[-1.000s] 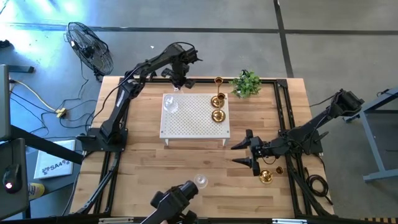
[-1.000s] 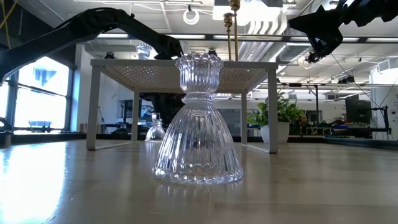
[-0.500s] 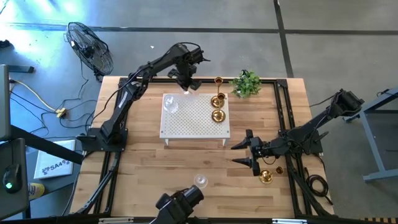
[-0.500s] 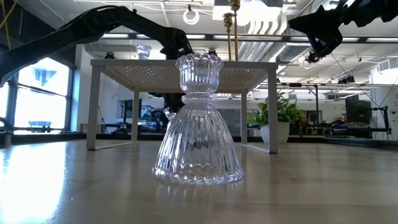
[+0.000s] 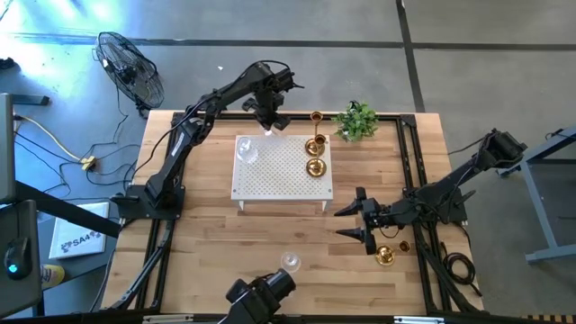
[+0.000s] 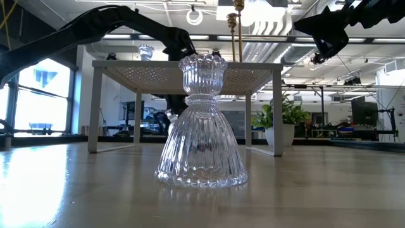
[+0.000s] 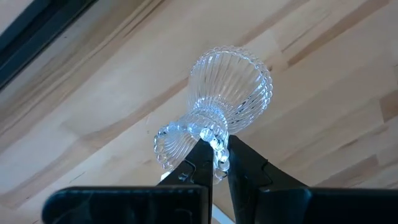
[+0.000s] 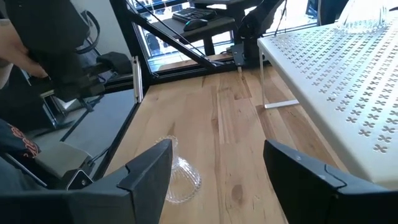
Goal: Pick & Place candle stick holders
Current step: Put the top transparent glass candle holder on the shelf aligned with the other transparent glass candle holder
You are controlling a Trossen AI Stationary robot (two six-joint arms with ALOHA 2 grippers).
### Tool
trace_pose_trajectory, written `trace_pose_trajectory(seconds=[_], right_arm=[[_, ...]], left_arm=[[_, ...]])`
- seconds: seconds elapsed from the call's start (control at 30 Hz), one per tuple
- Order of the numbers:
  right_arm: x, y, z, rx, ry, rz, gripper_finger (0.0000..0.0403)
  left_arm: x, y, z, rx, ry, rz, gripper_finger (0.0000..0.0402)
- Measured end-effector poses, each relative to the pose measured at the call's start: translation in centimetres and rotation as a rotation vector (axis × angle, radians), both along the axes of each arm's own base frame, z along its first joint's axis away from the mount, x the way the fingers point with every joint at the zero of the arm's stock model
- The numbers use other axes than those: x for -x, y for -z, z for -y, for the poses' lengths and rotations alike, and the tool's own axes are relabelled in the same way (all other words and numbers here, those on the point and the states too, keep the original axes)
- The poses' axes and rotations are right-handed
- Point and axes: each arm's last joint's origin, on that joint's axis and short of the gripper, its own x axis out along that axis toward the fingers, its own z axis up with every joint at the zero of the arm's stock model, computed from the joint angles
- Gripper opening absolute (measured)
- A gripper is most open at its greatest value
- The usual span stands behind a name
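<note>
This is a robotics lab or test workshop, not a home. A pale butcher-block wooden table [image 5: 270, 243] stands on a bare grey concrete floor [image 5: 297, 36] crossed by dark seam lines, with a black metal frame [image 5: 409, 162] bolted around its top to carry two dark jointed robot arms. A black round-caged floor fan [image 5: 130, 67] stands beside it, and a yellow power cable [image 5: 63, 148] trails across the concrete. At table height the room behind shows an open industrial ceiling with exposed silver ducting [image 6: 266, 28], large bright windows [image 6: 41, 101], and distant workbenches bearing dark computer monitors [image 6: 364, 113].
</note>
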Motion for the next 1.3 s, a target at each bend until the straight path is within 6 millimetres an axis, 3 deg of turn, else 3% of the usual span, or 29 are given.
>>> trace_pose_trajectory(seconds=[0.27, 0.67, 1.3], right_arm=[[0.0, 0.0, 0.0, 0.001, 0.000, -0.001, 0.0246], [0.0, 0.0, 0.0, 0.012, 0.001, -0.001, 0.0246], [0.0, 0.1, 0.0, 0.048, -0.005, -0.003, 0.0246]], left_arm=[[0.2, -0.6, 0.1, -0.004, -0.003, 0.015, 0.0017], [1.3, -5.4, 0.9, -0.124, -0.015, 0.132, 0.0017], [2.2, -11.0, 1.9, -0.279, 0.007, 0.392, 0.0017]])
